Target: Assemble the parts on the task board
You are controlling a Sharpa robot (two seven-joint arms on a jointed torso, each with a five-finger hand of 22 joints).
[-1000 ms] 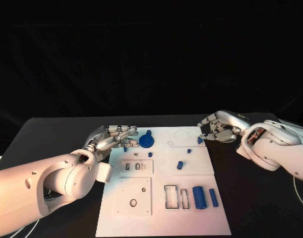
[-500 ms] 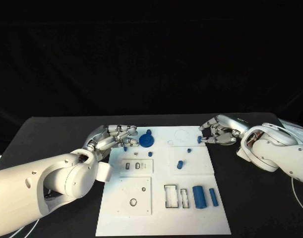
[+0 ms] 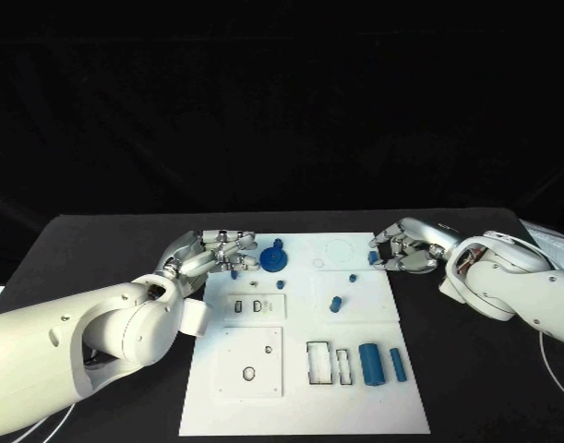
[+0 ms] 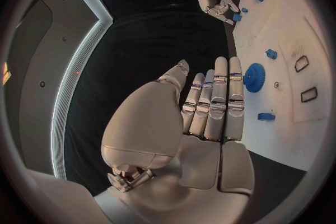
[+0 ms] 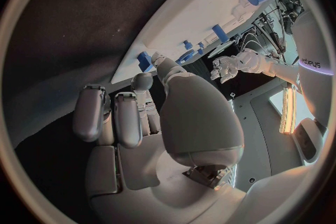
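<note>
Black counter (image 3: 95, 249) under a dark backdrop, with the white task board (image 3: 362, 415) lying in the middle. On the near part of the board, two blue cylinders (image 3: 372, 365) resting side by side next to empty rectangular slots, not yet set in. Left robot hand (image 3: 215, 251) placed at the far left edge of the board, just beside the blue gear (image 3: 272, 260), fingers straight and close to each other, thumb apart, nothing inside; probably kept flat and ready to reach for the gear or to steady the board. Right robot hand (image 3: 408, 245) at the far right edge, fingers curled, fingertips right at a small blue part (image 3: 372, 257) sitting on that edge; likely positioned so for pinching the part and carrying it to its seat. Not yet clamped on it, at most touching. Compared with a second ago: left robot hand still in the same place; right robot hand drawn a little closer to the board, with more of its back turned up; small blue part at nearly the same place; other pieces on the board unmoved.
</note>
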